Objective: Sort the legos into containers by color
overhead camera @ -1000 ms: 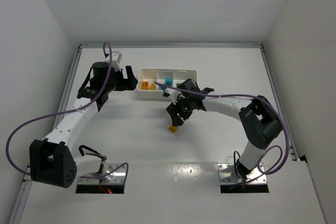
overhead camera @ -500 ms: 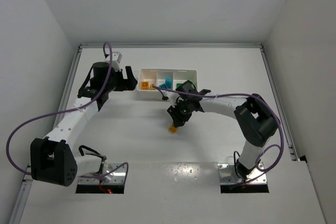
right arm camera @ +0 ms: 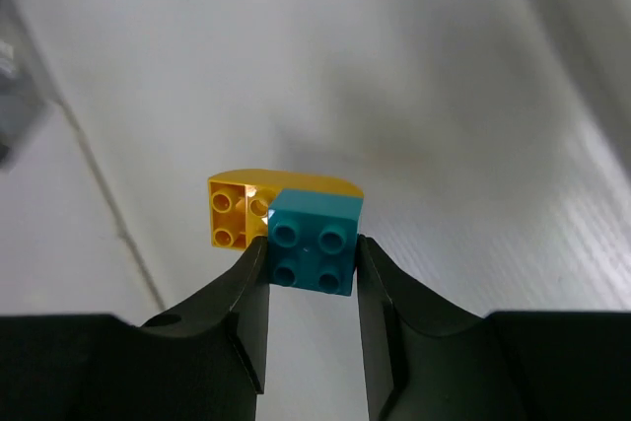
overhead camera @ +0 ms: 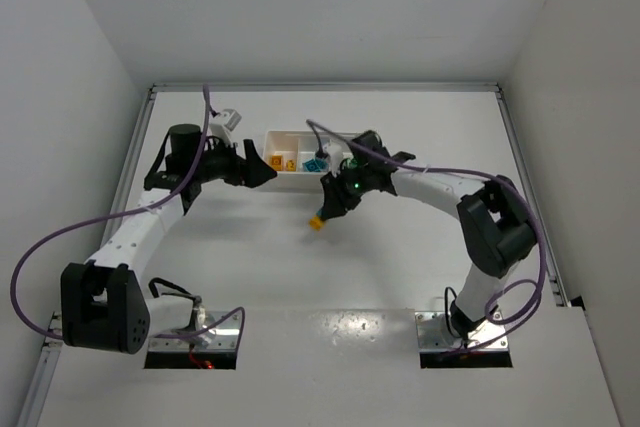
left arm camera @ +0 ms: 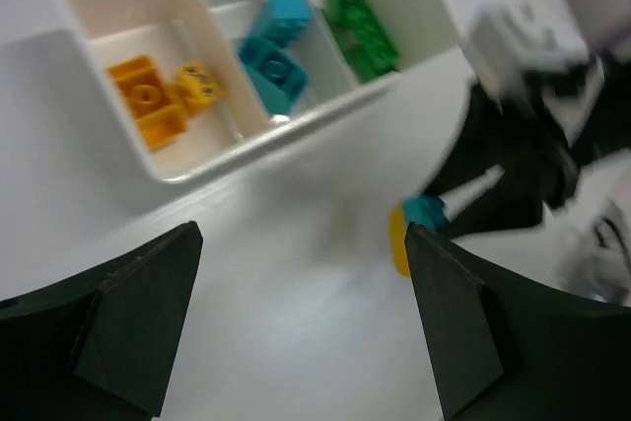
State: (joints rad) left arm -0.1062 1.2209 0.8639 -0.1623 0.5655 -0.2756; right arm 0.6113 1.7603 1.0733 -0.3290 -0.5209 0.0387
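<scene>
Two bricks joined in right gripper (right arm camera: 312, 261): fingers closed on teal brick (right arm camera: 314, 242), yellow brick (right arm camera: 240, 210) stuck to its side, both over table (overhead camera: 250, 267) near front of tray (left arm camera: 258, 150). Left gripper (left arm camera: 302, 263) wide open, holding nothing, just beside tray's left end. Tray: yellow bricks (left arm camera: 158, 98) left compartment, blue bricks (left arm camera: 276, 54) middle, green bricks (left arm camera: 361, 27) right.

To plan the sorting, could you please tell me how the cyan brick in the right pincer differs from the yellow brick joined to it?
The small cyan square plastic brick is clamped between the fingers of the right pincer; the yellow plastic brick with a curved edge sits outside them. The cyan brick shows four studs, the yellow brick three. Both are studded and stuck together.
</scene>
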